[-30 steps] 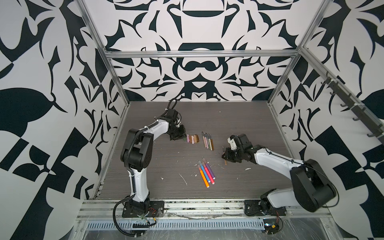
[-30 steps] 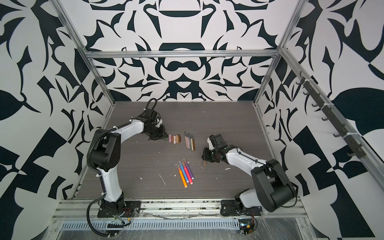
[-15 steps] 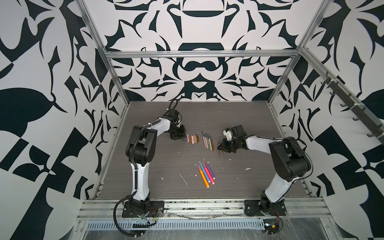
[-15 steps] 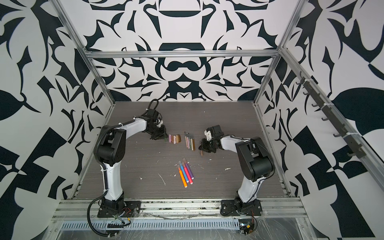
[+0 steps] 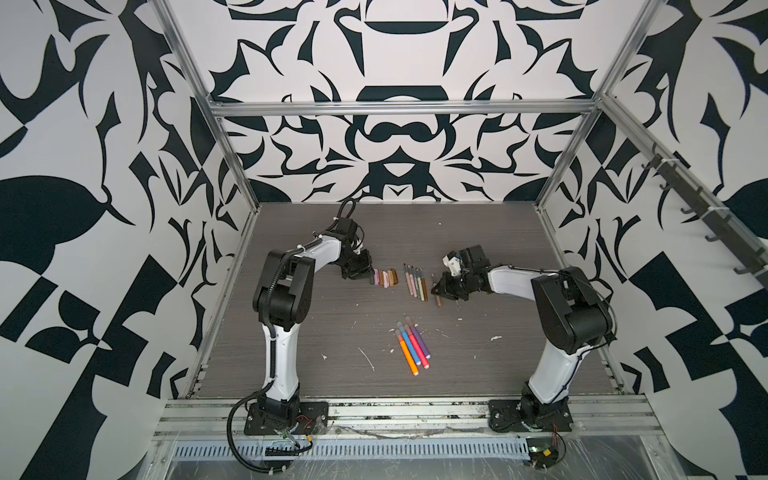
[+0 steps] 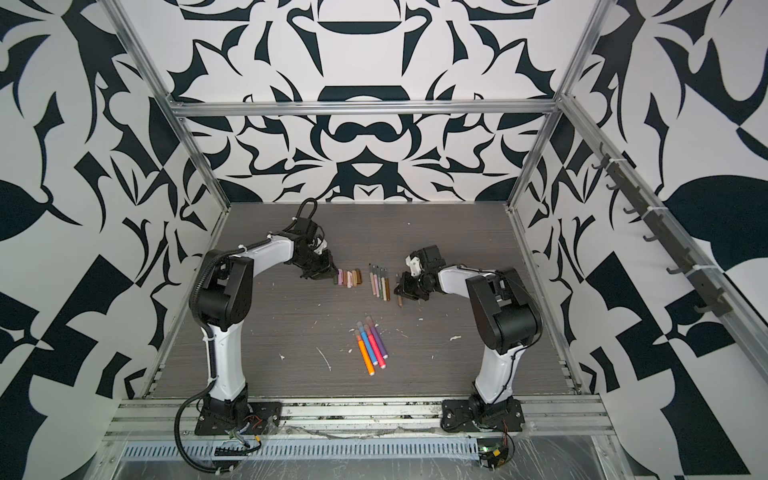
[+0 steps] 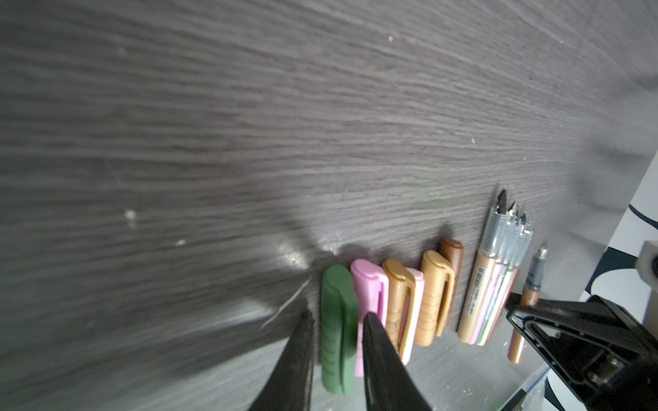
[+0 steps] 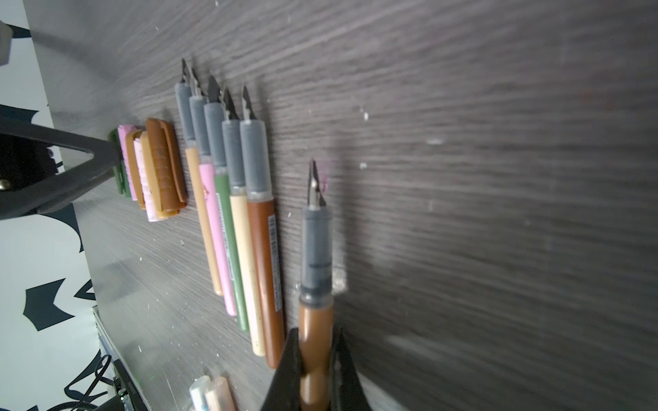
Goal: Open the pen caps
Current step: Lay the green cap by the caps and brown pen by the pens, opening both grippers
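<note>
In both top views the left claw (image 5: pixel 368 272) sits just left of the frame's middle, at the left end of a short row of loose caps (image 5: pixel 384 277) lying side by side on the dark tabletop (image 5: pixel 316 332). The left wrist view shows this claw a little spread, its two dark fingers (image 7: pixel 297 359) standing either side of the green cap (image 7: pixel 337 284), the end one of the row. A thin strip of tabletop shows between one finger and that cap, while the other finger overlaps the pink cap (image 7: pixel 366 284) beside it. Whether either finger touches the green cap I cannot tell. Tan, pale pink and brown caps make up the rest of the row.

Just right of the caps, five uncapped pens (image 5: pixel 415 284) lie parallel, nibs toward the top of the frame. Beside them, across a narrow gap, the right claw (image 5: pixel 438 291) is pinching the brown pen (image 8: pixel 315 320). The right wrist view shows the fingers pressed onto its barrel, with the grey grip and bare nib sticking out beyond the fingertips. Whether the nib touches the tabletop I cannot tell.

Four capped pens (image 5: pixel 411 347), orange, blue, pink and purple, lie in the lower middle of the top view, well apart from both claws. White flecks (image 5: pixel 368 359) dot the tabletop near them.
</note>
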Robot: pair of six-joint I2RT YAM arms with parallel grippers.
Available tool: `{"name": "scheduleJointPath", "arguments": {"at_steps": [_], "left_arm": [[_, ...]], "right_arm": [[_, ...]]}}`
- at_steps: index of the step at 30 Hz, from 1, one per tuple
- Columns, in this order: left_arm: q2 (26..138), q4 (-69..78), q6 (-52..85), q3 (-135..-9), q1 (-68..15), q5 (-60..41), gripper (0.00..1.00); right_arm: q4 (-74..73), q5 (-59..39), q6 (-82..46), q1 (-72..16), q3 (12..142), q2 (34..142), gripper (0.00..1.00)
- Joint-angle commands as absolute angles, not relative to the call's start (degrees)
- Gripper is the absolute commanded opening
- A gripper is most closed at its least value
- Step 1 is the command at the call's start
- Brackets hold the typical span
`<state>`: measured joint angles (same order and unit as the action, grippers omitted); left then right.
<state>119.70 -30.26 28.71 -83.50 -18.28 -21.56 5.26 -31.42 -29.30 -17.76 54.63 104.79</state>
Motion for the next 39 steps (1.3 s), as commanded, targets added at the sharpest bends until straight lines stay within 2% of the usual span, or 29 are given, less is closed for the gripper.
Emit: {"name": "scheduleJointPath", "arguments": {"at_steps": [1,10,19,23,27,29,34,39], "left_arm": [[119.7,-31.1,28.8,-83.8,-18.0,-22.7,0.28],[117.6,-31.4,29.8,-83.9,-18.1,-23.6,0.28],[110.3,-32.3,31.1,-83.4,-18.2,-26.7,0.28],[106.2,-30.4,33.0,-80.7,-18.2,-29.7,0.28],[102.0,-28.6,34.5,-77.0,-18.3,-31.3,0.28],[100.1,-28.2,34.8,-75.2,-18.3,-31.7,0.28],[95.3,-27.0,35.4,-70.6,-18.4,-32.3,0.28],[91.5,-25.3,35.9,-65.7,-18.5,-32.7,0.28]], "right_arm": [[5.3,-31.1,-28.2,-17.7,56.4,105.3,0.00],[5.6,-31.5,-28.4,-17.7,57.7,106.8,0.00],[6.1,-32.1,-28.3,-17.6,59.9,109.3,0.00],[6.0,-31.9,-28.3,-17.7,60.5,109.7,0.13],[5.4,-31.8,-28.2,-17.7,59.6,109.0,0.34],[5.3,-31.7,-28.1,-17.7,58.8,108.3,0.39],[5.8,-31.4,-27.9,-17.7,57.3,105.9,0.41],[7.9,-30.1,-27.6,-17.6,53.8,99.0,0.41]]}}
